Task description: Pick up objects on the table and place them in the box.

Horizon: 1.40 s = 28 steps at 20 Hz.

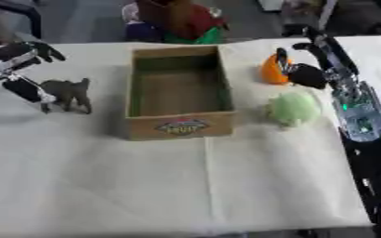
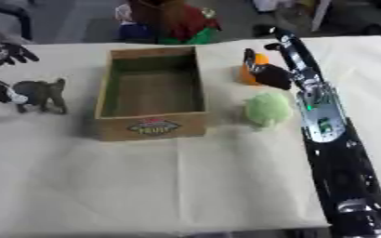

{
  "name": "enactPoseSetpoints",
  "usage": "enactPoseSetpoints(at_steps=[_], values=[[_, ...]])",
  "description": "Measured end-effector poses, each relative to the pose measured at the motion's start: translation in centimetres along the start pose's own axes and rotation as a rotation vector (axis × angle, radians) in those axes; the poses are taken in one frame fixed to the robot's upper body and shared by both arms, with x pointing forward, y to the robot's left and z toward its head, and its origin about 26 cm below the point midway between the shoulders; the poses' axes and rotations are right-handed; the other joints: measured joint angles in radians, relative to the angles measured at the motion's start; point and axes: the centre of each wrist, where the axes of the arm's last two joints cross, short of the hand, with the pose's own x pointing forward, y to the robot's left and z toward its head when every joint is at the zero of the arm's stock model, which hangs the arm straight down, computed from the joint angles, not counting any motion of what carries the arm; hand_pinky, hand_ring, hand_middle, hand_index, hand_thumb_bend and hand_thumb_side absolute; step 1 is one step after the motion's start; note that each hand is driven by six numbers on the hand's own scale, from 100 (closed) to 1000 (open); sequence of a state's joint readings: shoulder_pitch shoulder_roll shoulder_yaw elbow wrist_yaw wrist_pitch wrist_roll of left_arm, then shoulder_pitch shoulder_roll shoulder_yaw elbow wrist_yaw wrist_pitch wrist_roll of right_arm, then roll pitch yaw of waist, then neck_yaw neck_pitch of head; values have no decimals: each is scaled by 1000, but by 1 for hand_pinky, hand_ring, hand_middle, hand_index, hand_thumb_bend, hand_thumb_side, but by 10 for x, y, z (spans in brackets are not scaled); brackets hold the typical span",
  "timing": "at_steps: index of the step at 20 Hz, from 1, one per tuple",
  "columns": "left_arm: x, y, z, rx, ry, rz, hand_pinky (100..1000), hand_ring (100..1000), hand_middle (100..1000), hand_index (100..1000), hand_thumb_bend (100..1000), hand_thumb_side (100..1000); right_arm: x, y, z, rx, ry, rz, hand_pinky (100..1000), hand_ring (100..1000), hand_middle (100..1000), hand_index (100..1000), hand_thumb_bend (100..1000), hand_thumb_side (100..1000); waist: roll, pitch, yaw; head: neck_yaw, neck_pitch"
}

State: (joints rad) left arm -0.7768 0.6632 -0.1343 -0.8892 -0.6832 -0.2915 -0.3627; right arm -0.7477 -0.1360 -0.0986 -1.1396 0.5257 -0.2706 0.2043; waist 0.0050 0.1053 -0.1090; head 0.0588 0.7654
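Here we see an open cardboard box (image 1: 179, 88) mid-worktop (image 1: 226, 186). Left robot hand (image 1: 19, 65), fingers spread, is beside a grey toy elephant (image 1: 68, 93). Right robot hand (image 1: 304, 69) is near an orange object (image 1: 271, 69); a green ball (image 1: 293, 108) sits nearby.

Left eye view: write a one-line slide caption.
Right hand near the orange object, left hand by the grey toy animal, empty cardboard box between, green object waiting.
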Motion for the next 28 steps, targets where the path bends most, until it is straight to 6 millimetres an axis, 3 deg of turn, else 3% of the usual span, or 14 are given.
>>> enactPoseSetpoints(at_steps=[12,14,17,22,24,28], values=[[-7,-23,-3,41,57,1,796,773,744,827,534,154,1,5,-2,19,-7,-7,843,1000,777,888,100,227,-1,19,-43,15,0],[-7,-26,-4,42,65,-2,772,721,685,799,496,153,2,5,-3,19,-11,-6,843,1000,777,888,100,227,-1,21,-46,16,0],[-9,-29,-3,39,78,-12,703,554,514,709,394,156,2,5,-4,20,-10,-7,843,1000,777,888,100,227,-2,22,-46,17,0],[-11,-31,-3,41,93,-11,565,382,325,559,382,151,2,5,-3,20,-10,-7,843,1000,777,888,100,228,-2,23,-41,17,0],[-10,-30,-3,42,95,-9,535,343,281,525,378,150,2,5,-3,20,-10,-7,843,1000,776,888,100,229,-1,23,-39,15,0],[-10,-18,1,65,91,-16,531,335,274,516,377,143,2,5,-3,20,-9,-7,843,1000,776,889,100,230,1,20,-34,10,0]])
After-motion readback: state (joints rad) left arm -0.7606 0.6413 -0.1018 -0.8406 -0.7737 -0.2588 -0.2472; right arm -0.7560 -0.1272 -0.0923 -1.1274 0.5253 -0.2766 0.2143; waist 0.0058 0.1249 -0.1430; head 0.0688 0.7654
